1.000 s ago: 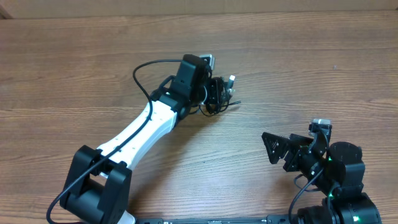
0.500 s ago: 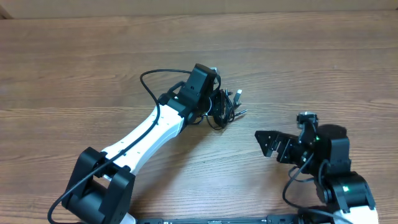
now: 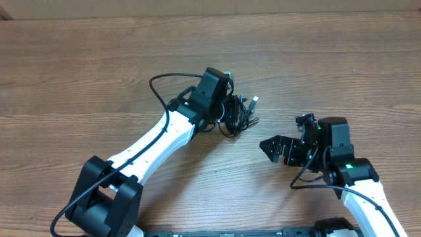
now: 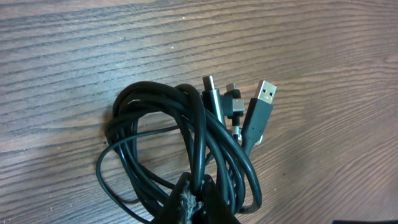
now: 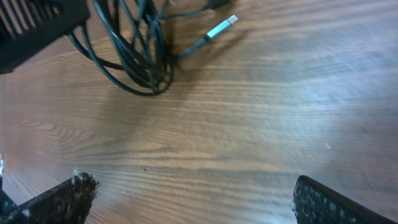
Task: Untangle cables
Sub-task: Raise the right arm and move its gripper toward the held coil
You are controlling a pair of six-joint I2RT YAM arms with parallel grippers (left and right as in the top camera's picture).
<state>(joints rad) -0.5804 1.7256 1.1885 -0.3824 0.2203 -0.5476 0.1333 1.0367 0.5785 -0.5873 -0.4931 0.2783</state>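
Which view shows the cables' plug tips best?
Left wrist: the cables fill the frame, plug tips sharp. Overhead shows only a small dark bundle beside the left arm. Right wrist catches some loops and one plug at its top edge.

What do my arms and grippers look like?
The left arm and right arm: white links, black joints, a thin black wire alongside each. The left gripper and right gripper: black, with rough pads. A green light glows on the right arm.

This looks like a robotics lab bench: a plain wood-grain table (image 3: pixel 79 66) has two black-and-white robot arms fixed at its near edge, the left arm (image 3: pixel 154 141) and the right arm (image 3: pixel 365 194), each trailing black wiring.
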